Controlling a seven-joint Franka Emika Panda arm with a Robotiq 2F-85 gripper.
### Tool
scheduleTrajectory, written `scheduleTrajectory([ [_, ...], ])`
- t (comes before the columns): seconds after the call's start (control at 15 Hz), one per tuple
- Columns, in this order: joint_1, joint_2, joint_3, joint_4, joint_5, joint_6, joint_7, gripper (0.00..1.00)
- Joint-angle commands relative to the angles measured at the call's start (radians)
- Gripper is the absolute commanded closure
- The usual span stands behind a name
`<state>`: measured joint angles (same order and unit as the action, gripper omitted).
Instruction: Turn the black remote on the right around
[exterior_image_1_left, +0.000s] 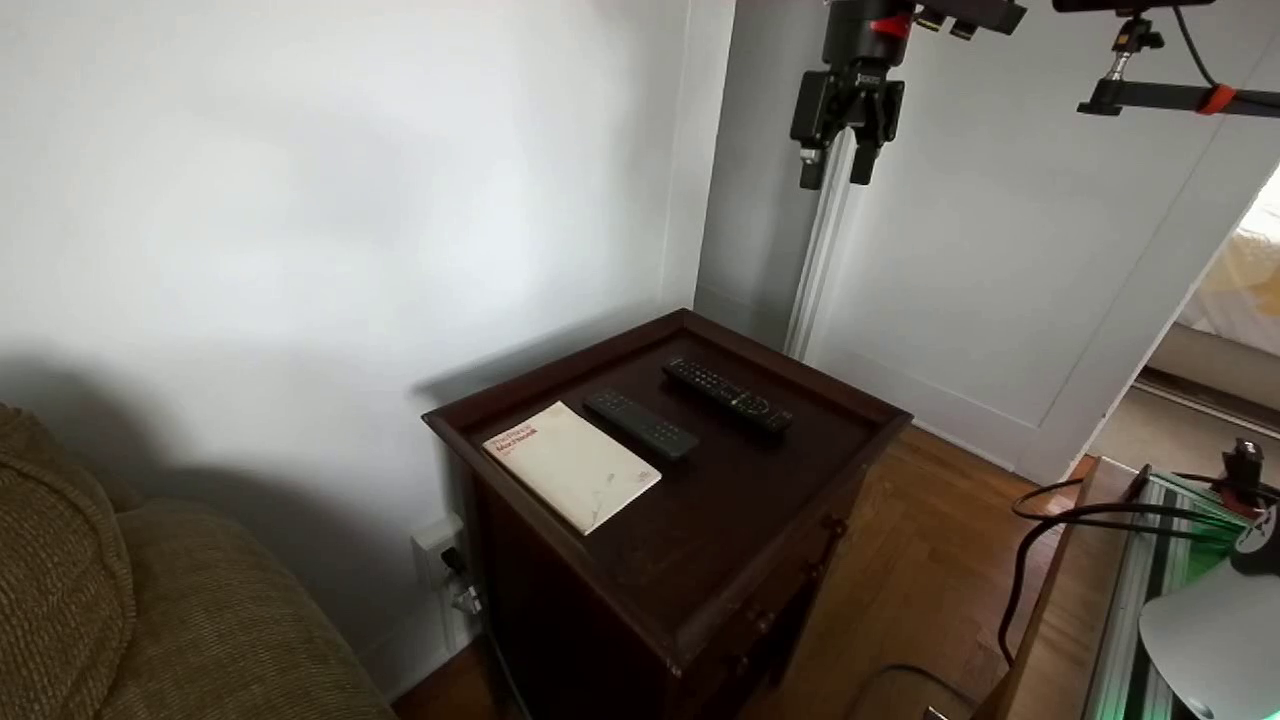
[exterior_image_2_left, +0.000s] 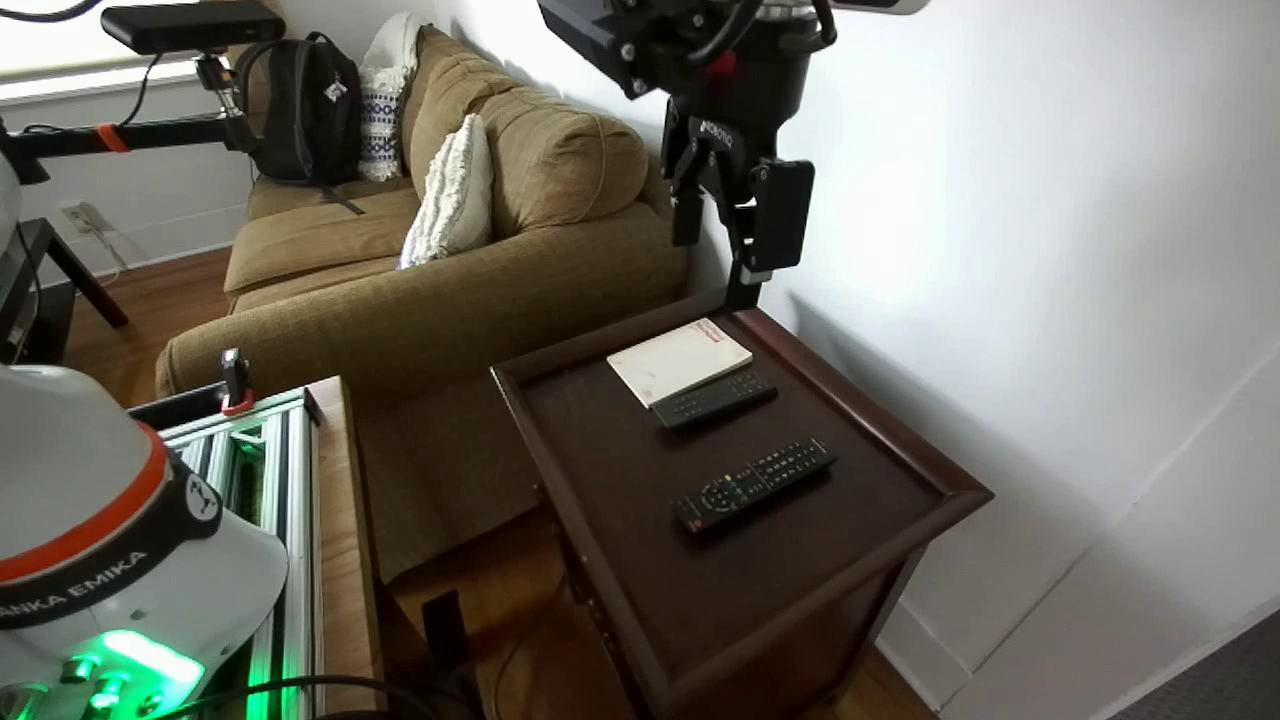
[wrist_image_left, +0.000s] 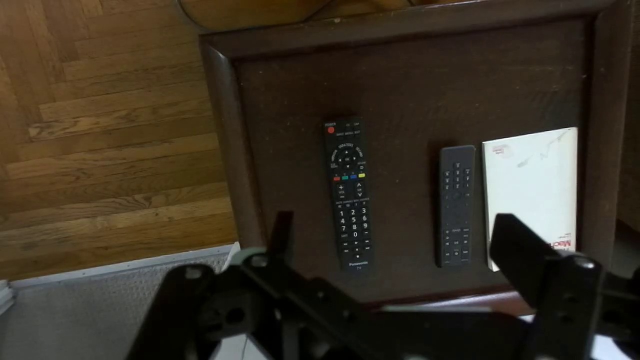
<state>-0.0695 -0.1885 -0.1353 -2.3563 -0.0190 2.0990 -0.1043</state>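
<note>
Right of the booklet in an exterior view lies the black remote; the gripper hangs higher, jaws apart. Exactly how high is unclear.

Black remote, duller remote and booklet share the table.
</note>
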Motion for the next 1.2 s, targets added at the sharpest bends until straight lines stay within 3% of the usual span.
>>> scheduleTrajectory([
  [0.0,-0.010,0.000,0.009,0.001,0.002,-0.002,-0.002,0.00],
  [0.13,-0.010,0.000,0.009,0.001,0.002,-0.002,-0.002,0.00],
  [0.73,-0.004,0.328,0.035,0.007,0.011,0.273,0.005,0.00],
  [1.13,-0.011,0.548,0.042,0.068,-0.003,0.378,0.017,0.00],
])
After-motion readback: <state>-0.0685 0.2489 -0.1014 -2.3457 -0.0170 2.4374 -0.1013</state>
